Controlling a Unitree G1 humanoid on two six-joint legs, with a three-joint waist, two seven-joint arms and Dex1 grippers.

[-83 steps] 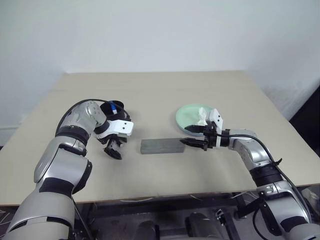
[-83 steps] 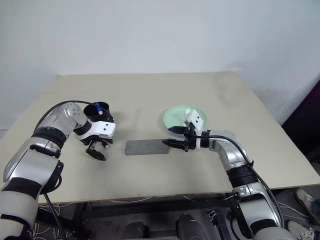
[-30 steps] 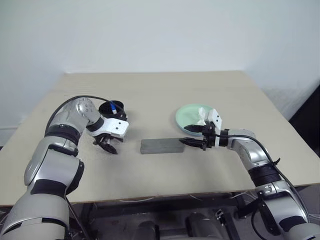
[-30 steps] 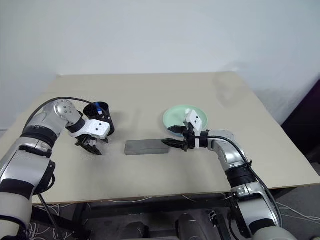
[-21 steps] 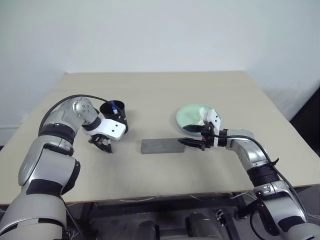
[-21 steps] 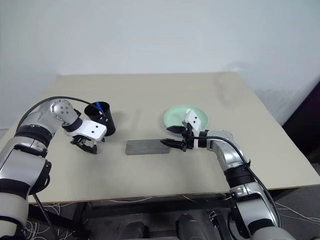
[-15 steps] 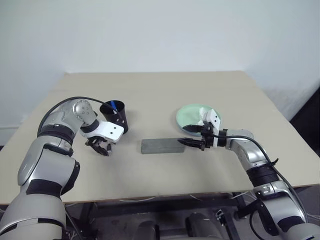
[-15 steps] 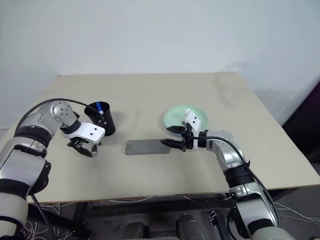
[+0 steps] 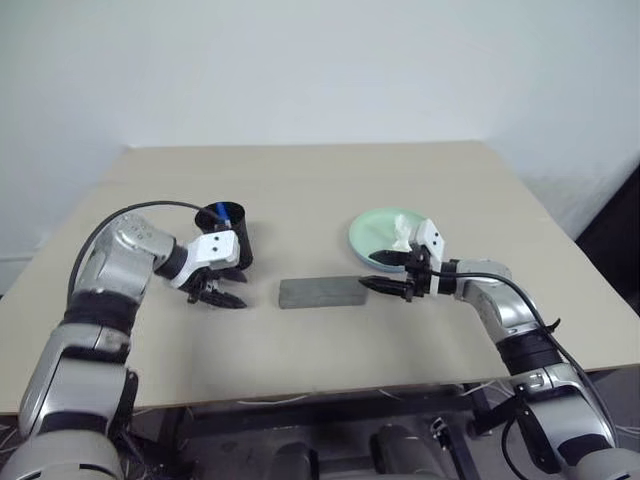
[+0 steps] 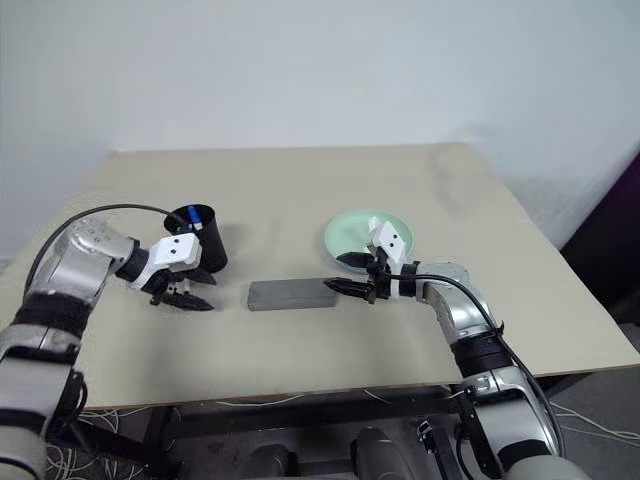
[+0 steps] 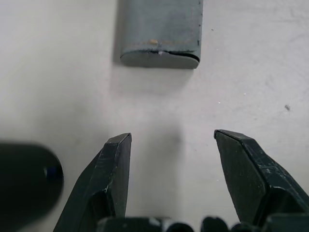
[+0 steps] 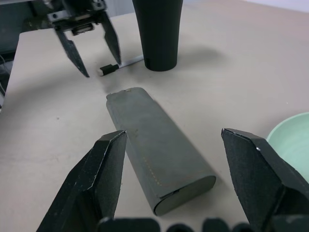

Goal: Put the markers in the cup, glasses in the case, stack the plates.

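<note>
The black cup (image 9: 228, 233) stands left of centre with a blue-tipped marker (image 9: 222, 212) in it. A second marker (image 12: 119, 64), white with a black cap, lies on the table by the cup's base. My left gripper (image 9: 228, 298) hangs open and empty just in front of the cup, pointing toward the closed grey case (image 9: 320, 292). My right gripper (image 9: 372, 284) is open at the case's right end, its fingers (image 12: 104, 169) either side of that end without touching. Behind it lies the mint green plate (image 9: 375, 232). The glasses are out of view.
A crumpled white tissue (image 9: 403, 232) lies on the green plate. The tan table (image 9: 300, 185) stretches bare behind the cup and plate, and its front edge runs close below the case. A white wall stands behind the table.
My left arm's elbow has swung out to the left and the wrist has rolled, so its gripper now points right along the table. The cup stands uncovered. Right gripper and case have not moved.
</note>
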